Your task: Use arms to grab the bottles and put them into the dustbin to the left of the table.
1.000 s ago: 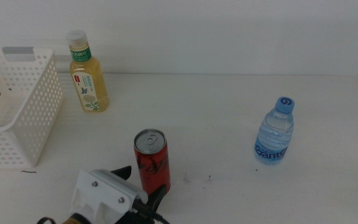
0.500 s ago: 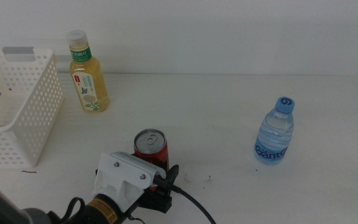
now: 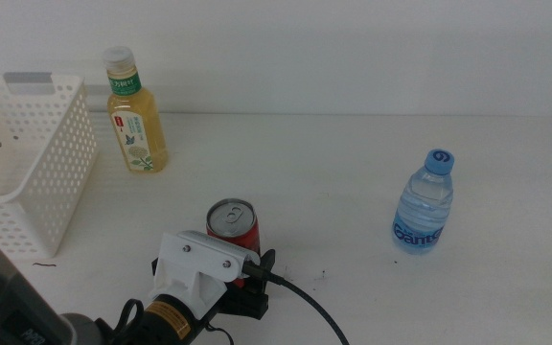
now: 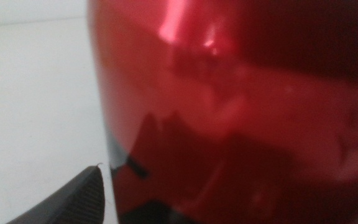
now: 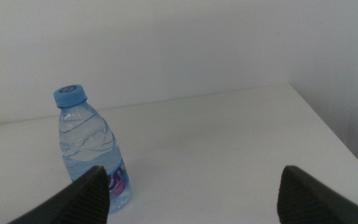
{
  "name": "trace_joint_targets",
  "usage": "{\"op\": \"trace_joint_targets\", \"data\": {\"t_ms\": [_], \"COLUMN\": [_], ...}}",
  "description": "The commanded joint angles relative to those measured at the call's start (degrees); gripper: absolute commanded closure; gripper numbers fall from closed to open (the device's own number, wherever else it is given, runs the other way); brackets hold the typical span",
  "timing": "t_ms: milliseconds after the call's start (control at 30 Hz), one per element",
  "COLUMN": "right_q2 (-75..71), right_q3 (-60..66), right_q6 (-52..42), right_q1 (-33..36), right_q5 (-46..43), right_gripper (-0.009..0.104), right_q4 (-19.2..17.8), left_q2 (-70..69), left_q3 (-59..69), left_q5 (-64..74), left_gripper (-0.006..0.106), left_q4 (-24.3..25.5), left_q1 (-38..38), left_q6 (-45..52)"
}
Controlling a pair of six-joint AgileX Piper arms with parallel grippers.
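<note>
A slim red can (image 3: 234, 224) stands near the table's front, and it fills the left wrist view as a glossy red can (image 4: 241, 106). My left gripper (image 3: 241, 261) reaches in from the front and stands open astride the can's lower half. One dark jaw shows just beside the can's wall with a thin gap; the other is hidden. The yellow tea bottle (image 3: 137, 120) stands upright at the back left, beside the white dustbin (image 3: 29, 144). A blue-capped water bottle (image 3: 424, 204) stands at the right. My right gripper (image 5: 191, 199) waits open, facing that water bottle (image 5: 95, 158).
The white table (image 3: 353, 163) runs back to a plain wall. The left arm's white housing (image 3: 199, 273) and black cable (image 3: 305, 302) lie in front of the can. Small dark specks (image 3: 319, 276) mark the tabletop right of the can.
The left gripper has pushed forward from the front edge until its jaws stand on both sides of the red can. The can, both bottles and the dustbin have stayed put.
</note>
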Motion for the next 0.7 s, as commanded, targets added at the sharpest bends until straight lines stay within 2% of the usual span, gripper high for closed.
{"op": "trace_joint_targets", "data": {"t_ms": [0,167,400,433,467,500,567,667], "right_q2": [-0.3,-0.3,-0.3,-0.3,-0.3,-0.3,-0.3,-0.3], "right_q3": [0.2,0.2,0.2,0.2,0.2,0.2,0.2,0.2], "right_q6": [-0.4,-0.4,-0.4,-0.4,-0.4,-0.4,-0.4,-0.4], "right_q1": [-0.3,-0.3,-0.3,-0.3,-0.3,-0.3,-0.3,-0.3], "right_q5": [-0.6,-0.6,-0.6,-0.6,-0.6,-0.6,-0.6,-0.6], "right_gripper": [0.003,0.003,0.003,0.003,0.003,0.003,0.003,0.003], "right_q4": [-0.2,-0.2,-0.2,-0.2,-0.2,-0.2,-0.2,-0.2], "left_q2": [0.2,0.2,0.2,0.2,0.1,-1.5,-3.9,-10.5], "left_q3": [-0.3,-0.3,-0.3,-0.3,-0.3,0.3,1.1,1.6], "left_q5": [-0.7,-0.7,-0.7,-0.7,-0.7,-0.7,-0.7,-0.1], "left_gripper": [0.007,0.007,0.052,0.065,0.071,0.084,0.09,0.092], "left_q4": [-1.0,-1.0,0.0,-0.1,-0.1,0.2,0.7,1.2], "left_q1": [0.1,0.1,0.1,0.1,0.1,0.1,0.1,0.1], "left_q6": [-1.1,-1.1,-0.8,-0.8,-0.8,-2.4,-2.6,-2.6]}}
